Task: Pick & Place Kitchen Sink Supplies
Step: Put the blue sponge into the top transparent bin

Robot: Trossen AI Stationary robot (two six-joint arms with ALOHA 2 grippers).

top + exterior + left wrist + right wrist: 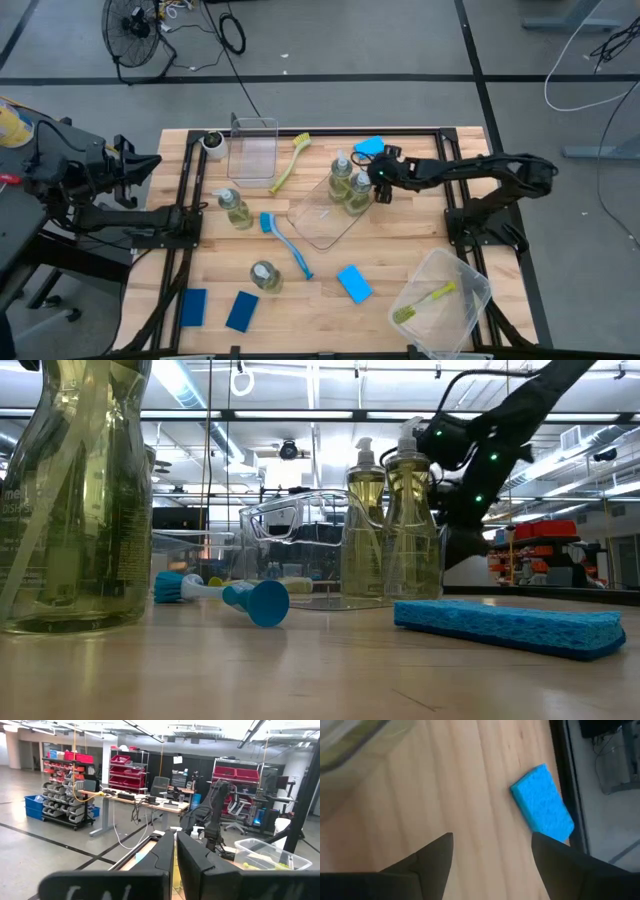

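Observation:
My right gripper (pixel 490 845) is open and tilted down over bare wood at the table's far side, touching nothing. A flat blue sponge (pixel 542 805) lies just beyond its fingertips, near the far edge (pixel 370 146). Two clear bottles of yellow-green liquid (pixel 352 182) stand on a clear flat tray (pixel 318 222) beside my right gripper (pixel 383 162). My left gripper (pixel 175 852) is shut and holds nothing, drawn back at the table's left edge (pixel 150 162).
A blue brush (pixel 285 242), a yellow-green brush (pixel 290 160), two more bottles (pixel 237 208) (pixel 265 275) and three sponges (pixel 193 305) (pixel 241 310) (pixel 354 283) lie about. One clear bin (pixel 252 148) stands far left. Another (pixel 462 285), near right, holds a yellow-green brush (pixel 425 303).

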